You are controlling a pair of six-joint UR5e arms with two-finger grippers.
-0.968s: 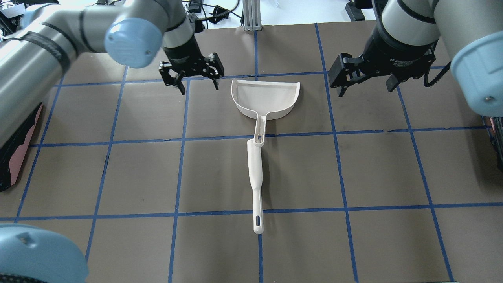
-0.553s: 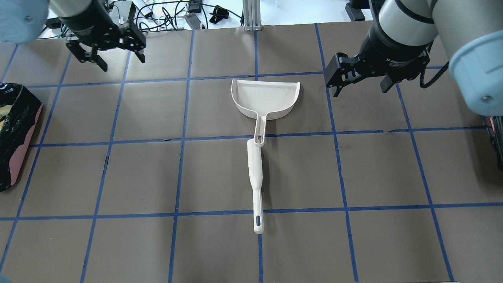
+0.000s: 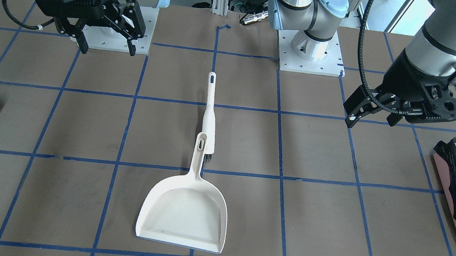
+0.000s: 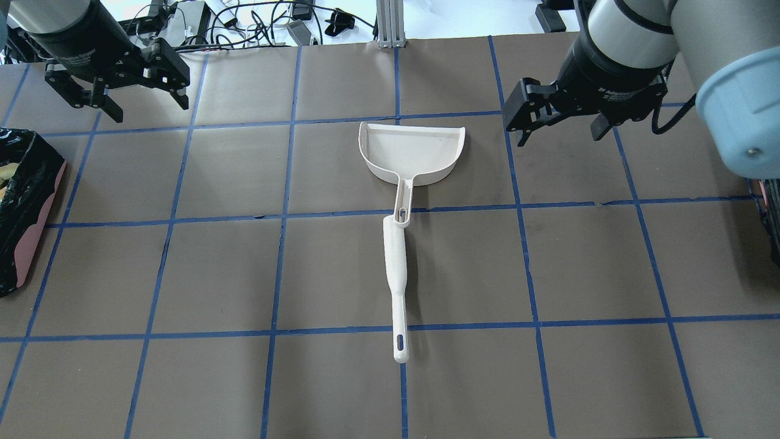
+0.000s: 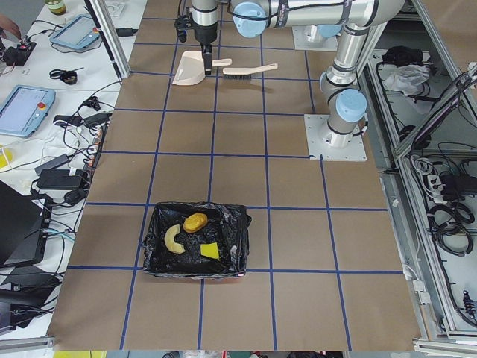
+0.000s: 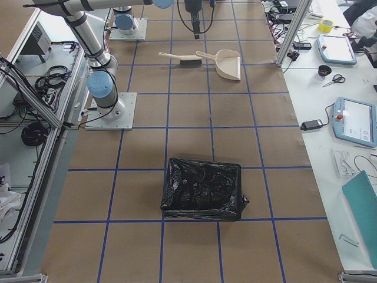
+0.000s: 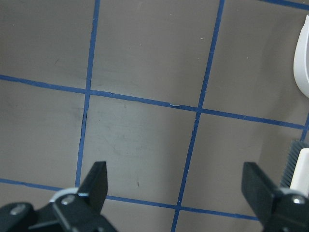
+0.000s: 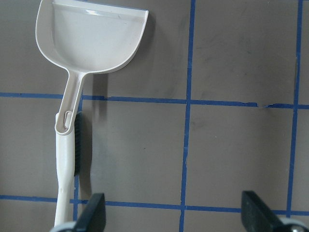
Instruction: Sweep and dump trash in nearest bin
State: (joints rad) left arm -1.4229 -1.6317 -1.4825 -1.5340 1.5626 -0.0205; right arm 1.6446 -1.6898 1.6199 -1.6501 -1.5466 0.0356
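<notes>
The three trash pieces lie inside the bin [image 5: 197, 274], which has pinkish sides and a black bag: a golden-brown oval [image 5: 195, 221], a croissant-like piece [image 5: 173, 239] and a yellow-green wedge [image 5: 210, 250]. The bin sits at the table's left end [image 4: 35, 244] [image 3: 452, 205]. My left gripper [image 4: 148, 105] [image 3: 371, 120] is open and empty, in the air between bin and dustpan. My right gripper [image 4: 560, 137] [image 3: 107, 49] is open and empty, right of the dustpan.
A white dustpan [image 4: 411, 149] [image 3: 183, 219] lies empty at the table's middle, with a white brush [image 4: 396, 268] [image 3: 209, 114] lying against its handle. A plain dark container [image 6: 203, 188] stands at the table's right end. Blue tape lines grid the brown tabletop.
My left gripper has swung away from the dustpan's left side to the far left of the table, still open. The right gripper has barely shifted. Dustpan and brush have not moved.
</notes>
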